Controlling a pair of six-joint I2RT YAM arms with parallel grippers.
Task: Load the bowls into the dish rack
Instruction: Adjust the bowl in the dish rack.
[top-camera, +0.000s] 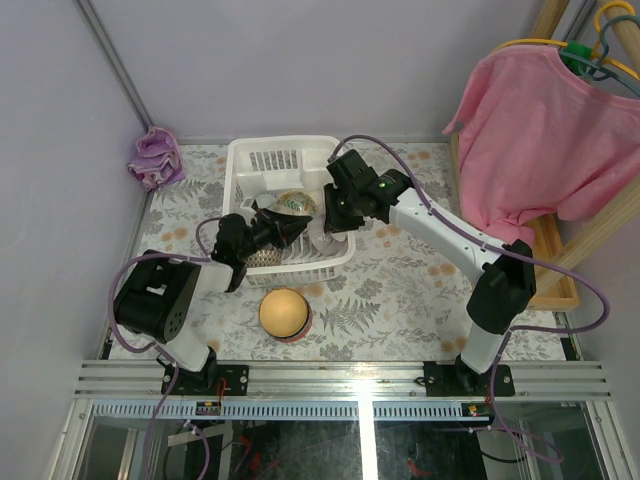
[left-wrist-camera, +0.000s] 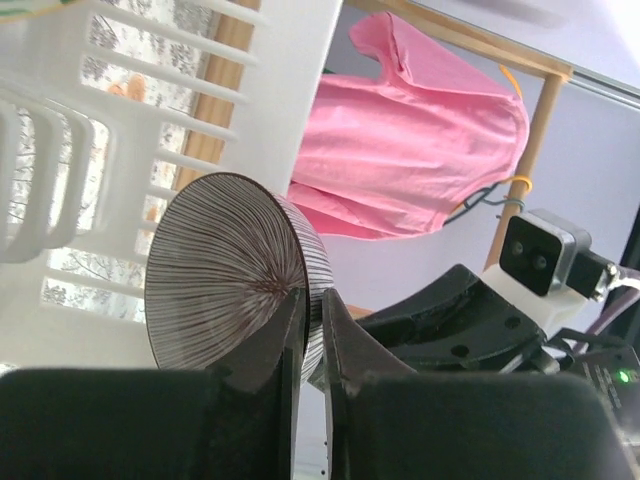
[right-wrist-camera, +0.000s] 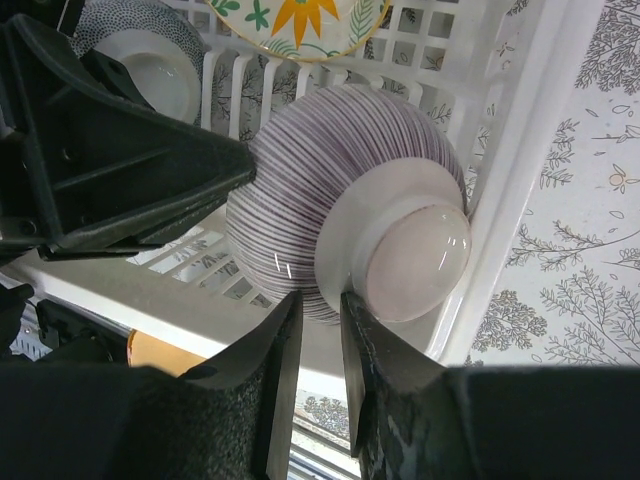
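Striped bowl (right-wrist-camera: 300, 160) tipped on edge inside the dish rack (right-wrist-camera: 520, 200), close against its side wall, rim clenched in the left claw (left-wrist-camera: 312, 300), foot ring beside the right claw (right-wrist-camera: 320, 300) with grip there unclear, likely steadying it upright for slotting.

The striped bowl (right-wrist-camera: 340, 180) is partly hidden in the top view.
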